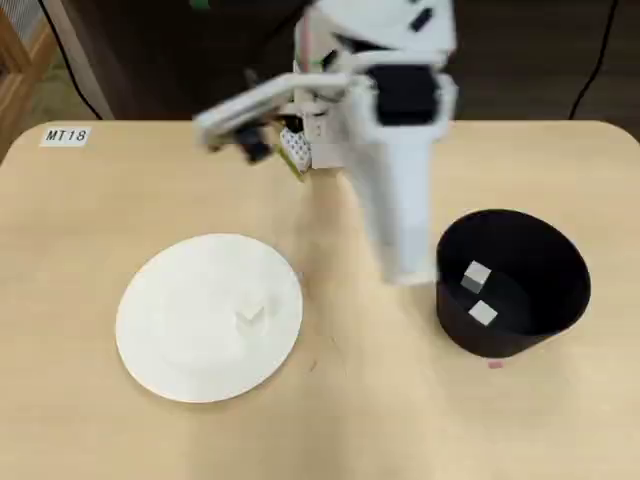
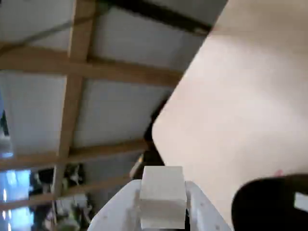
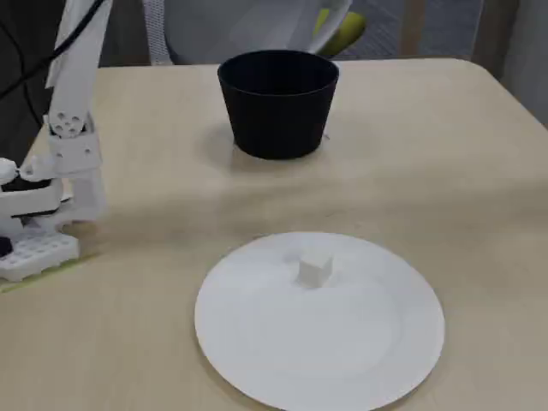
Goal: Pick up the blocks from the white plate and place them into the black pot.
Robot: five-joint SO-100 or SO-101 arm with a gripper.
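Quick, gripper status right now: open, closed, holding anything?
Gripper: closed on a small pale off-white cube block, seen in the wrist view.

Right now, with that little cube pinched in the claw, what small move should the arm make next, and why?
Probably swing over the black pot before letting go. The wrist view shows the gripper clamped on a pale block, with the pot only at the frame's lower right corner, so it is not above the opening yet. Two blocks already lie inside the pot, and one waits on the white plate.
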